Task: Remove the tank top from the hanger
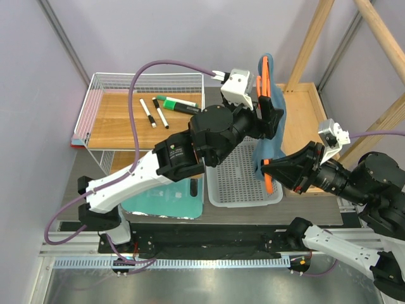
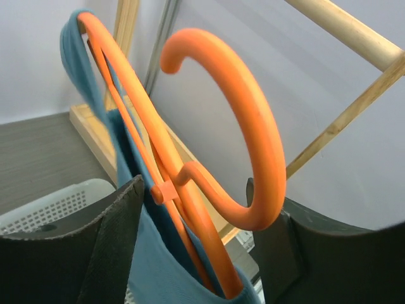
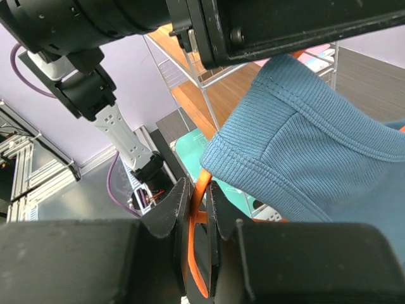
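Over the white basket (image 1: pixel 215 201), right of centre, the tank top (image 1: pixel 280 117) drapes the hanger (image 1: pixel 266 79). Its long axis runs near to far and the hook seems to point left. Our right gripper (image 3: pixel 196 215) clamps its near end. Our left gripper (image 2: pixel 193 202) straddles the neck, released. We should pinch fabric only, sliding the strap off the far tip.

**Operator:** Left arm status?
**Technician:** Raised and extended forward to the right. Left gripper (image 1: pixel 266 117) points right, jaws apart.
**Operator:** Right arm?
**Technician:** Reaches leftward. Right gripper (image 1: pixel 269 170) jaws nearly closed, clamping the hanger (image 2: pixel 269 145).
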You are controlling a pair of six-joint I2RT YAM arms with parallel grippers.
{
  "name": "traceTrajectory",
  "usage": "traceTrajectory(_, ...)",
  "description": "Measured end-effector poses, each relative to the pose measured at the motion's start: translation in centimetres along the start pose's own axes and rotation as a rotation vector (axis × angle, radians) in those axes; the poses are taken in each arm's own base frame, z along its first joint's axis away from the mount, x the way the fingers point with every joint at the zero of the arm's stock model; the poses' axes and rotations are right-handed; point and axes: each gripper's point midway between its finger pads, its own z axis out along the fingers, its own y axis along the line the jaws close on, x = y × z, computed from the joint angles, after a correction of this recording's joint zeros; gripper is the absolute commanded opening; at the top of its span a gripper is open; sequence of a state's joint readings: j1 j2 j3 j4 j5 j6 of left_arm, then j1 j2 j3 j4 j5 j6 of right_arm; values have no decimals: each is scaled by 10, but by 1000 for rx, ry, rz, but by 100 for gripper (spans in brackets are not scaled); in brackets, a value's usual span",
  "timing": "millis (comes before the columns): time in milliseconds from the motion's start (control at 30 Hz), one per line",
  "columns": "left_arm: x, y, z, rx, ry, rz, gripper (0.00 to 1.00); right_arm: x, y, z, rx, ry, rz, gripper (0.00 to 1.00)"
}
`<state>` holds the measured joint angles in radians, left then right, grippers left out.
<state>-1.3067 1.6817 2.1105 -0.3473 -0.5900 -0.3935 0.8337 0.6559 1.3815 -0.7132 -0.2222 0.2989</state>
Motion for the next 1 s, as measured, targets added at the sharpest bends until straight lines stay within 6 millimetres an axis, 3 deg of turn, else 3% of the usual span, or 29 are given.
traceTrajectory(267, 0, 0, -13, 40, 15, -16, 72, 7, -1, -3, 7, 11, 22, 1)
traceTrajectory(467, -19, 3, -24, 47, -29, -41, 67, 12, -2, -2, 9, 21, 40, 1)
traceTrajectory(667, -26, -2, -21, 48, -44, -47, 69, 9, -1, -2, 6, 10, 41, 1)
traceTrajectory(1000, -21, -2, -14, 44, -48, -22, 56, 8, -1, -1, 6, 10, 42, 1)
